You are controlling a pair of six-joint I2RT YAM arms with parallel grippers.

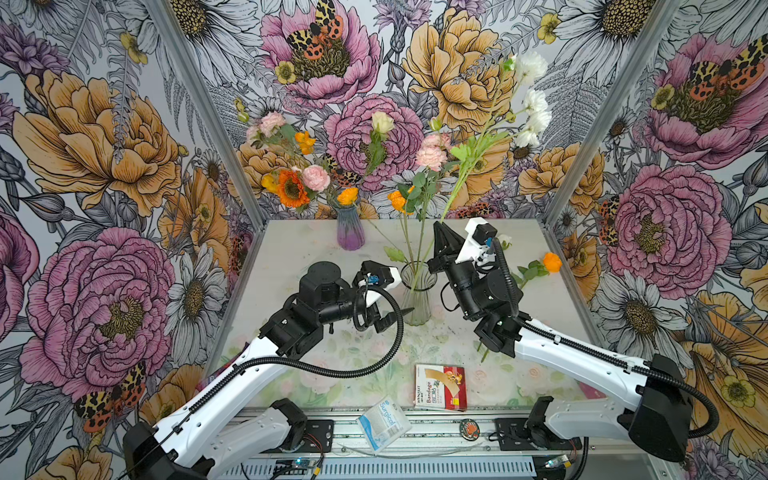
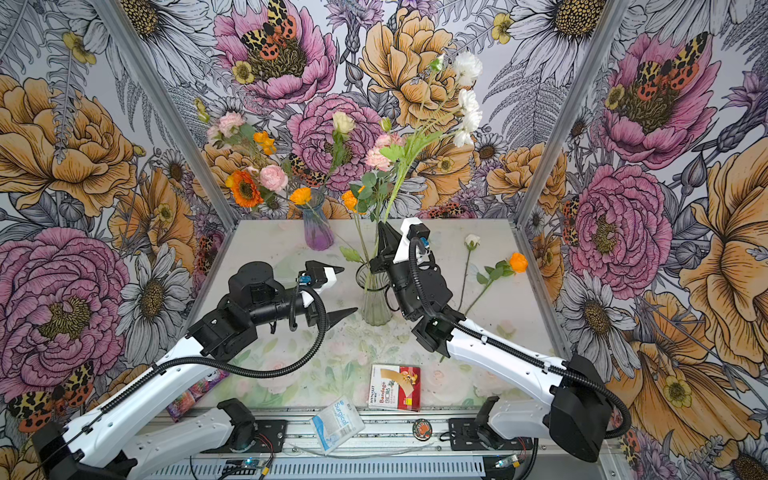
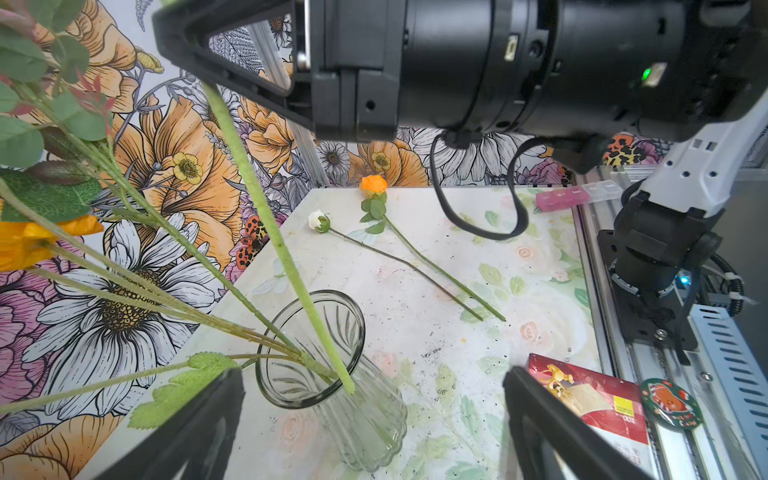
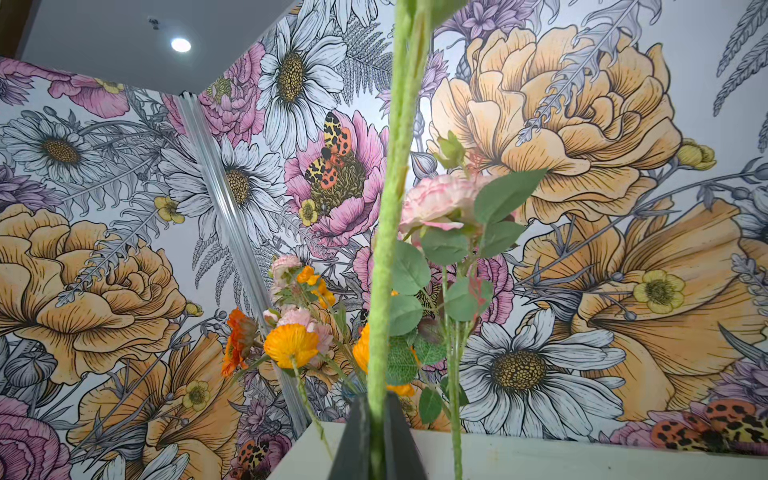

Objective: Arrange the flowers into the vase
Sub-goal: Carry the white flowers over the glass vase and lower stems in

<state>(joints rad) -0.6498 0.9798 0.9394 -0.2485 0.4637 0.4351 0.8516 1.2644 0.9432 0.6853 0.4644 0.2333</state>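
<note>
Flowers (image 1: 430, 157) are split between two vases in both top views. A bunch of pink, orange and cream heads fills the purple vase (image 1: 350, 232) at the back of the surface (image 1: 291, 257), and a few more lean out of the clear vase (image 1: 417, 305) in the middle. Up above that vase's rim, the right claw (image 1: 444, 243) is pinched tight on the white-headed stem (image 1: 467, 151), which slants up toward the back wall. Just beside the clear vase sits the left claw (image 2: 344, 291), jaws spread wide, nothing in them. Over on the right, an orange flower (image 2: 518, 262) and a white bud (image 2: 472, 240) lie flat on the surface, well apart from both vases. A bandage box (image 1: 440, 386) rests near the front edge.

On to the left wrist view: the two black fingers (image 3: 199, 424) stand far apart with the clear vase between them. The fuzzy green stem drops from the right claw into the vase mouth. Beyond it the two loose flowers lie side by side, cut ends close together.

Right wrist view: the fingers (image 4: 401, 444) are clamped on that stem, which runs straight up the middle.
</note>
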